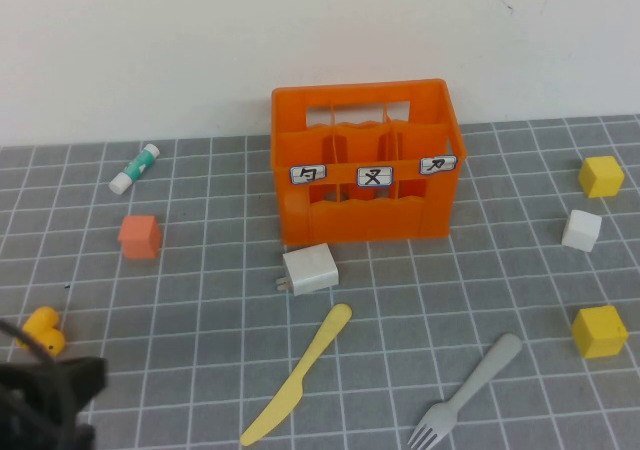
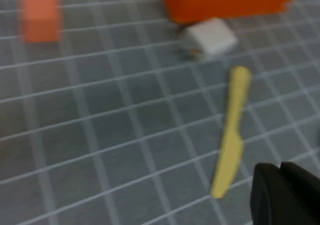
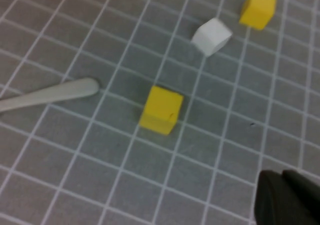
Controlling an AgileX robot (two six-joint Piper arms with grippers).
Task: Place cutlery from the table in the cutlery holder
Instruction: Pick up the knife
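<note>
The pale yellow knife (image 1: 297,375) lies flat on the gridded table (image 1: 200,300), in front of the orange cutlery holder (image 1: 362,165). The grey fork (image 1: 467,390) lies to the knife's right, tines toward the near edge. My left arm shows as a dark mass at the near left corner (image 1: 45,400). My left gripper (image 2: 280,169) is shut and empty, hovering well to the left of the knife. My right gripper (image 3: 283,176) is shut and empty, out of the high view, above the table near a yellow cube (image 3: 161,110) and the fork's handle (image 3: 50,96).
A white plug block (image 1: 310,269) sits just in front of the holder. An orange cube (image 1: 139,237), a green-and-white tube (image 1: 135,168) and a yellow piece (image 1: 42,331) are on the left. Two yellow cubes (image 1: 601,176) (image 1: 599,331) and a white cube (image 1: 581,230) are on the right.
</note>
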